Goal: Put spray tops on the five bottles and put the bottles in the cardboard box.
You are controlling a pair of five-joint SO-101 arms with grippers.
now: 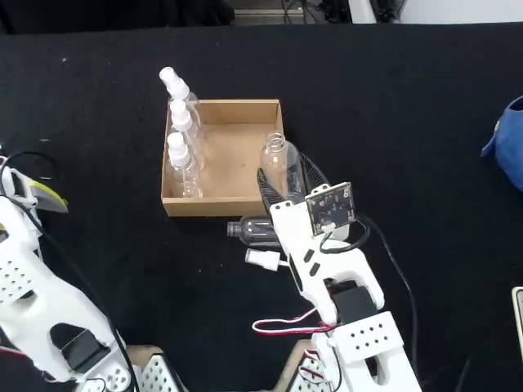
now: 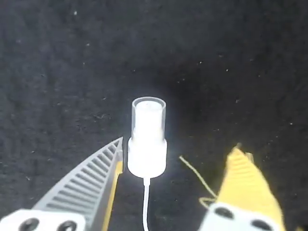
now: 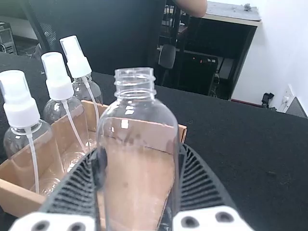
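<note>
At the right-hand wall of the cardboard box [image 1: 214,207], the right gripper [image 1: 279,165] pinches an uncapped bottle [image 1: 274,149] upright, one black ribbed finger on each side of the clear body, neck bare. Whether the base rests inside the box or hangs over the rim cannot be told. Inside the box, along the opposite wall: three capped bottles [image 1: 183,155] in a row, upright, each with a white spray head and a dip tube. On the black table cloth [image 1: 392,98], just in front of the box: a second uncapped bottle [image 1: 250,230] lying on its side. Near it, closer to the arm bases, a loose spray top [image 1: 263,259] lies flat, beside the right arm. Left arm stands at the near left corner of the table, well apart from the box. Left gripper [image 2: 178,144] is spread wide over the cloth; a white sprayer [image 2: 147,144] sits between its fingers, just beside the grey ribbed one, with a clear gap to the yellow one; contact with the grey finger cannot be confirmed. The sprayer's thin tube runs back toward the wrist. Blue object [image 1: 508,147] at the table's far right edge
</note>
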